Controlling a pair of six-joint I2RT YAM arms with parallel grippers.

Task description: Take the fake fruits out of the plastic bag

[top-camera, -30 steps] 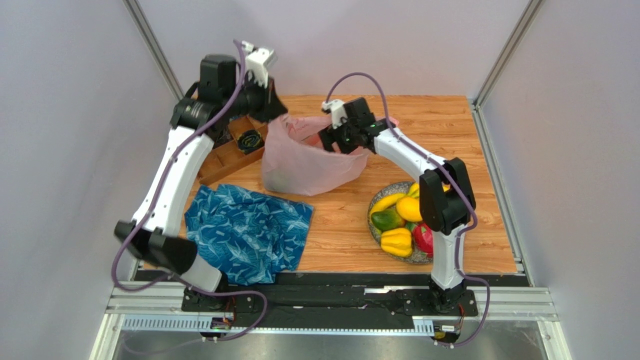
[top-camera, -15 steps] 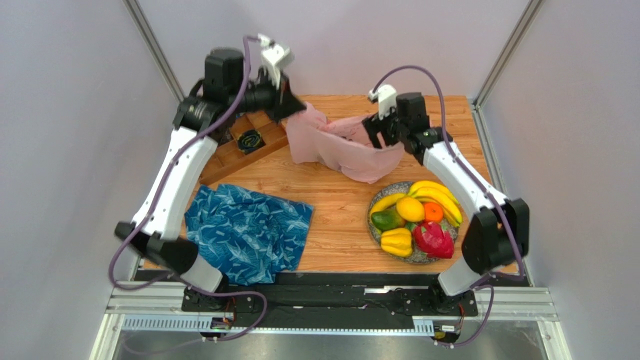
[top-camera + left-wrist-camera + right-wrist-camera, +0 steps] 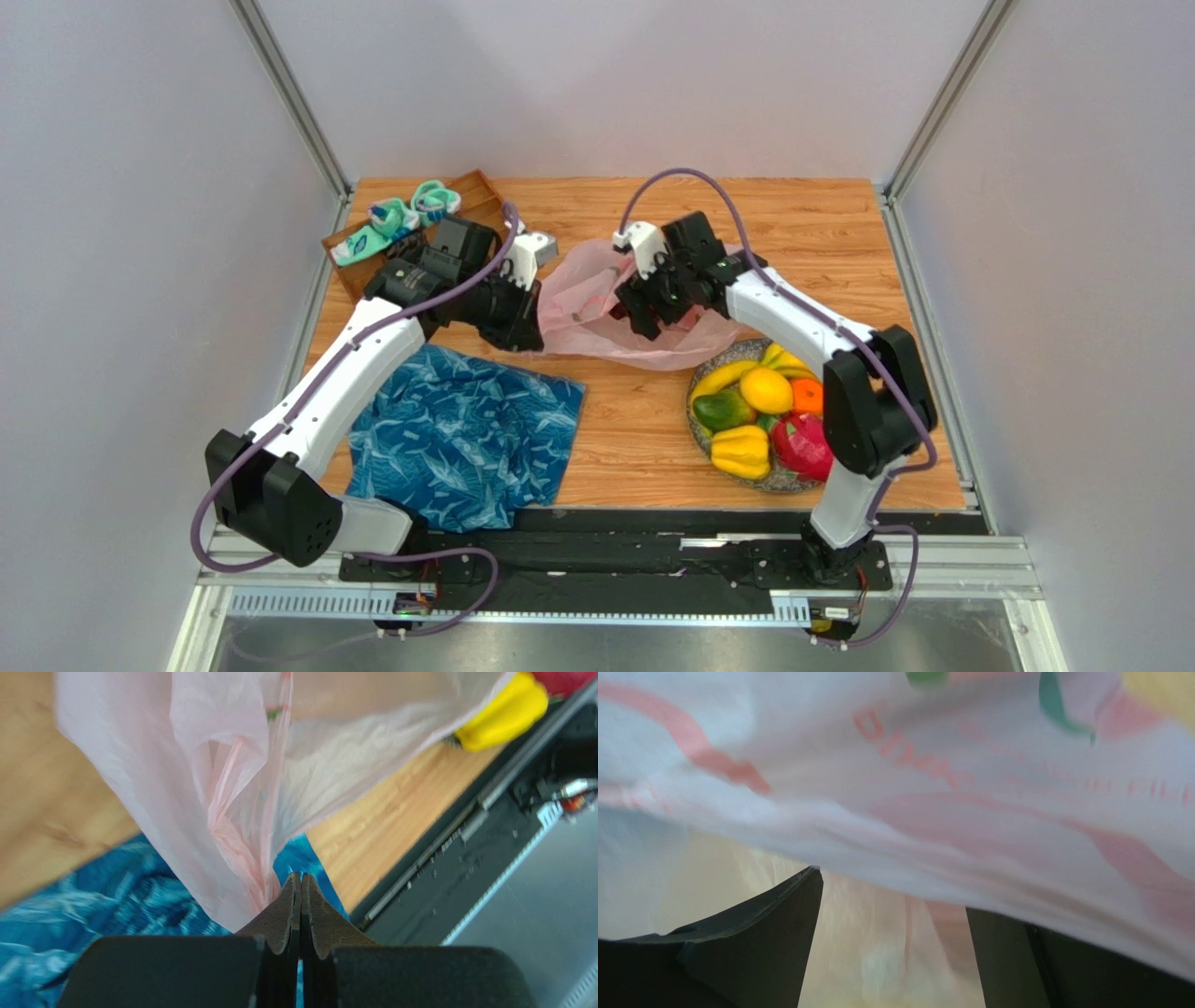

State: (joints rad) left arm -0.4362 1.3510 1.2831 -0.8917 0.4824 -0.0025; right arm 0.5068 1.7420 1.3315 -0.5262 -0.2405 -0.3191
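Note:
The pale-pink plastic bag (image 3: 617,311) lies slumped on the wooden table between my two grippers. My left gripper (image 3: 530,333) is shut, pinching the bag's left edge; in the left wrist view the film (image 3: 231,798) gathers into the closed fingertips (image 3: 300,882). My right gripper (image 3: 638,315) sits low over the bag's middle, jaws apart; the printed film (image 3: 948,812) drapes across its fingers (image 3: 759,945). The fake fruits, namely bananas (image 3: 814,361), lemon (image 3: 766,388), green fruit (image 3: 724,409), yellow pepper (image 3: 741,451), dragon fruit (image 3: 805,445) and orange (image 3: 808,396), lie on a plate. I cannot see any fruit inside the bag.
The round plate (image 3: 697,420) stands right of centre, just right of the bag. A blue leaf-patterned cloth (image 3: 463,434) lies at the front left. A wooden tray (image 3: 477,189) with teal and white items stands at the back left.
The bag was held up and stretched between both grippers; now it lies low on the table. My left arm dropped down and forward, uncovering the wooden tray. My right gripper moved toward the front.

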